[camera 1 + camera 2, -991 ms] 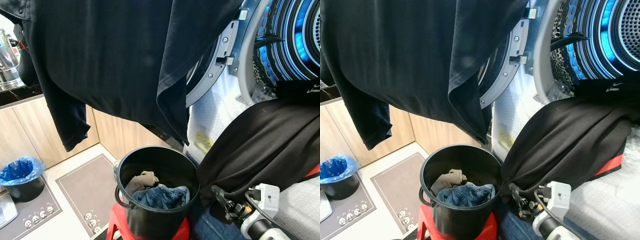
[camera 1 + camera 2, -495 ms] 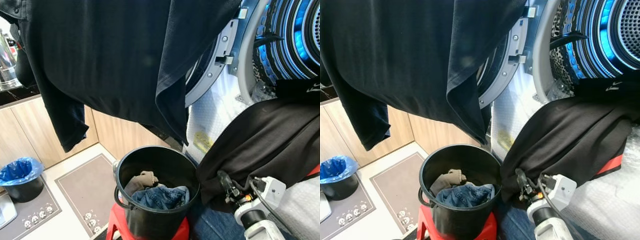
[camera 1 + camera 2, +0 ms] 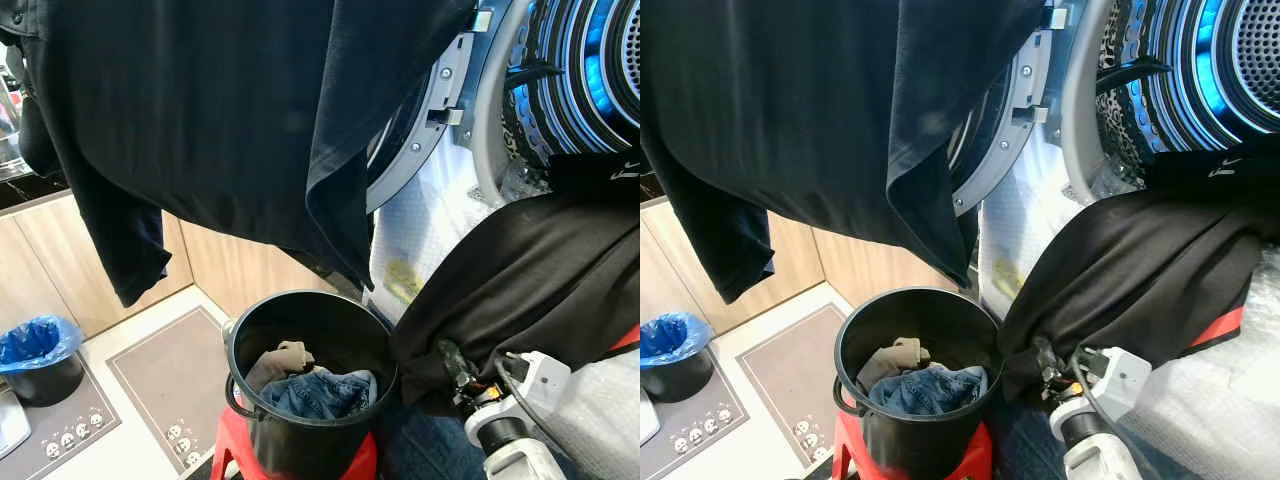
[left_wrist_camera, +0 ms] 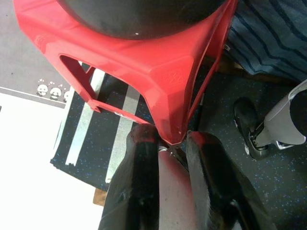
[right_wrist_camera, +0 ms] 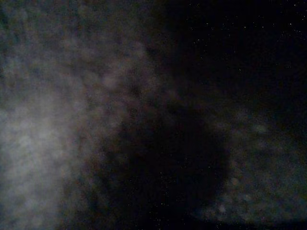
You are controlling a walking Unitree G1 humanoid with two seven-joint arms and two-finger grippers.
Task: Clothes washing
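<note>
A black garment [image 3: 530,280] spills out of the washing machine drum [image 3: 590,70] and tapers down to a point. My right gripper [image 3: 448,362] sits at that point, shut on the cloth, and the right wrist view is dark with fabric pressed close. A black bucket [image 3: 232,345] stands on a red stool [image 3: 235,455] and holds blue jeans [image 3: 325,392] and a beige cloth [image 3: 285,357]. A large dark shirt [image 3: 230,110] hangs across the top of the view. My left gripper [image 4: 172,143] hangs low beside the red stool [image 4: 144,62], fingers slightly apart and holding nothing.
The round washer door [image 3: 420,130] stands open behind the hanging shirt. A bin with a blue bag [image 3: 40,345] and a grey mat [image 3: 170,370] are on the floor at the left, below wooden cabinets [image 3: 40,270]. A shoe and metal leg [image 4: 259,129] are near the stool.
My right gripper has risen a little and moved in against the black garment's lower tip. The view has shifted slightly; the bucket and hanging shirt stay put.
</note>
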